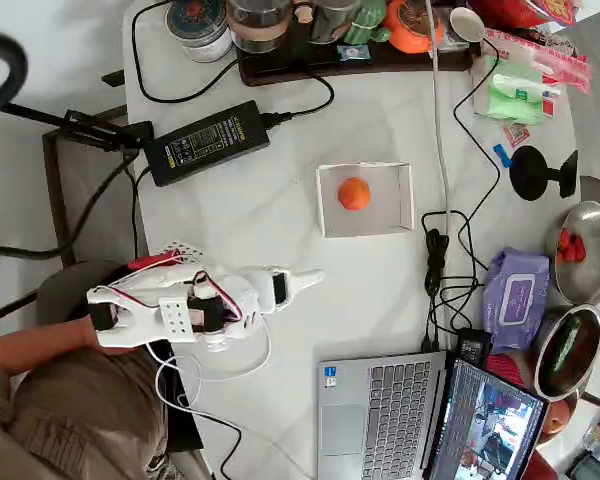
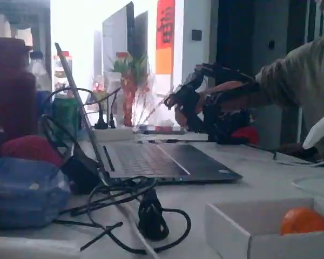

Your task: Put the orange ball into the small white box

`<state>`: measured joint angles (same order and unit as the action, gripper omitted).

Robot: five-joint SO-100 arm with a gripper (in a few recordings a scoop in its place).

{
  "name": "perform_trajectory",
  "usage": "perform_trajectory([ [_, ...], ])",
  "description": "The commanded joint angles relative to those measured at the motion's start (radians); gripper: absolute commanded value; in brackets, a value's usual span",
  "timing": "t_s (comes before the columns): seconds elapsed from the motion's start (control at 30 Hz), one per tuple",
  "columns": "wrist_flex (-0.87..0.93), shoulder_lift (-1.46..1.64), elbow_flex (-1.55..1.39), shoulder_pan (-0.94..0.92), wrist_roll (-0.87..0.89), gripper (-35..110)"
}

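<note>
While the rectangular white marble-patterned table (image 1: pixel 380 130) carries a good deal of clutter, the largest thing on it is the open silver laptop (image 1: pixel 380 420) at the bottom edge of the overhead view, which the fixed view shows side-on with its dark keyboard deck. Left of the laptop in the overhead view lies the white plastic robot arm (image 1: pixel 170 305) with red and black wires, stretched out low over the tabletop and pointing right. Its gripper (image 1: pixel 305 281) ends in a pale pointed tip well apart from the box; the jaws appear partly open with nothing between them. Above it sits the black rectangular power adapter (image 1: pixel 208 142), its cable looping away. The shallow square white lidless box (image 1: pixel 366 199) stands near the table's middle, and the small smooth orange ball (image 1: pixel 354 193) rests inside it, slightly left of centre. In the fixed view the ball (image 2: pixel 303 221) shows just above the box's near wall (image 2: pixel 232 229), beside a tangle of black cables (image 2: pixel 146 210).
</note>
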<state>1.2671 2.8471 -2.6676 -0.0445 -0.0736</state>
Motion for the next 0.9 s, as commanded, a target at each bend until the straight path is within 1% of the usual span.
perform_trajectory([
  [0.0,0.002,0.008,-0.017,0.003,-0.009,32],
  [0.17,-0.008,0.021,-0.051,0.003,-0.011,32],
  [0.27,-0.087,0.021,-0.13,0.003,-0.009,32],
  [0.37,-0.121,0.021,-0.187,0.003,-0.008,32],
  [0.77,-0.124,0.021,-0.183,-0.014,-0.008,32],
  [0.87,-0.124,0.021,-0.183,-0.014,-0.008,26],
])
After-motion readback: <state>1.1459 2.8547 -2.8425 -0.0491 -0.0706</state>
